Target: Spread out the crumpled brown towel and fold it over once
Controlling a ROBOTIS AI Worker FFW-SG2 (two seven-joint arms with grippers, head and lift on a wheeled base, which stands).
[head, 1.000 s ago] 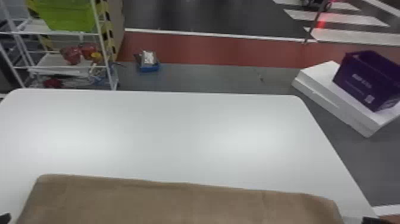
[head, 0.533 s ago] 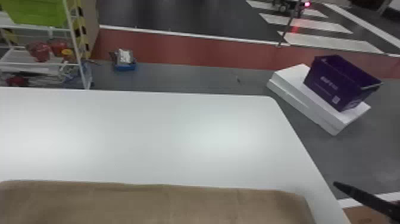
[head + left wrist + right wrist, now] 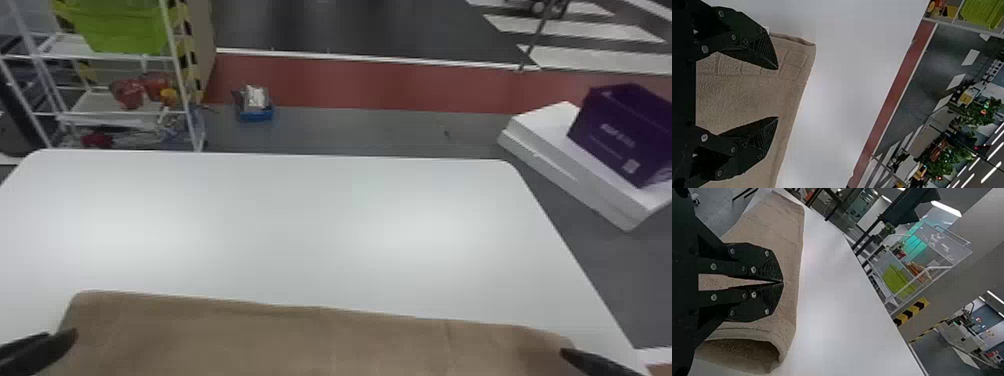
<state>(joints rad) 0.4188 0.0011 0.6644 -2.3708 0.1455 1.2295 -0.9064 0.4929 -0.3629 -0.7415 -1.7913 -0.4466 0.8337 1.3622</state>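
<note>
Lying along the near side of the white counter (image 3: 300,225), the brown towel (image 3: 320,345) shows beneath the left tool (image 3: 62,333), about half open, and right tool (image 3: 564,352), tips together, any hold unclear.

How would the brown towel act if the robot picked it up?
The soft brown cloth towel would probably hang floppy, since its end curls into a loose loop. Its fuzzy, textured surface looks easy to grip, not slippery. Lying so flat on the smooth white table, it seems unlikely to roll.
</note>
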